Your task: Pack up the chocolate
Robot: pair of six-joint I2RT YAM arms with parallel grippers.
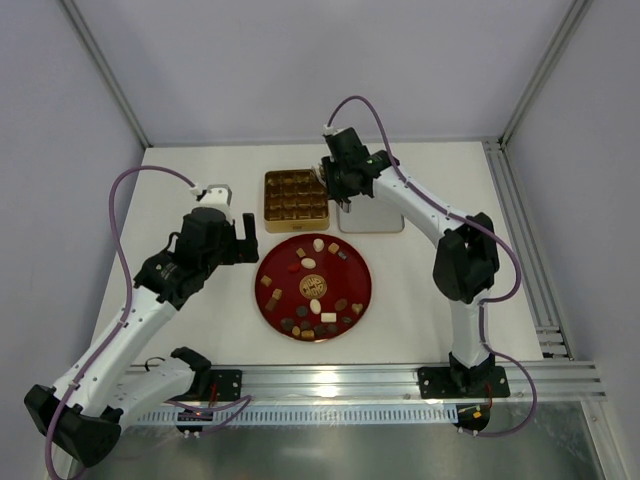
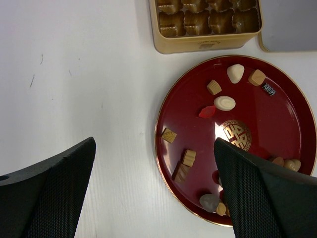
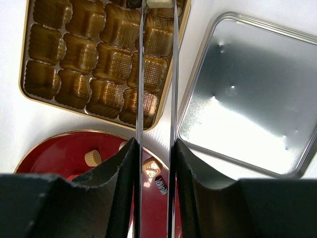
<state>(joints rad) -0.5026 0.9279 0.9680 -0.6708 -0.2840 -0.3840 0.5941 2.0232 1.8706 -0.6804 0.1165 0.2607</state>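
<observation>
Several chocolate pieces (image 1: 315, 290) in dark brown, tan and cream lie on the red round plate (image 1: 262, 300). The gold box (image 1: 296, 195) stands behind it, its compartments mostly empty. My left gripper (image 2: 154, 144) is open and empty, above the plate's left rim (image 2: 163, 158), with chocolate pieces (image 2: 224, 103) ahead of it. My right gripper (image 3: 156, 144) holds metal tongs (image 3: 140, 74) that reach over the box's right side (image 3: 94, 59). A cream piece (image 3: 159, 2) shows between the tong tips at the frame's top edge.
The silver tin lid (image 1: 372, 215) lies upside down right of the box, close to the tongs in the right wrist view (image 3: 247, 99). Grey walls enclose the white table. A metal rail (image 1: 400, 380) runs along the near edge.
</observation>
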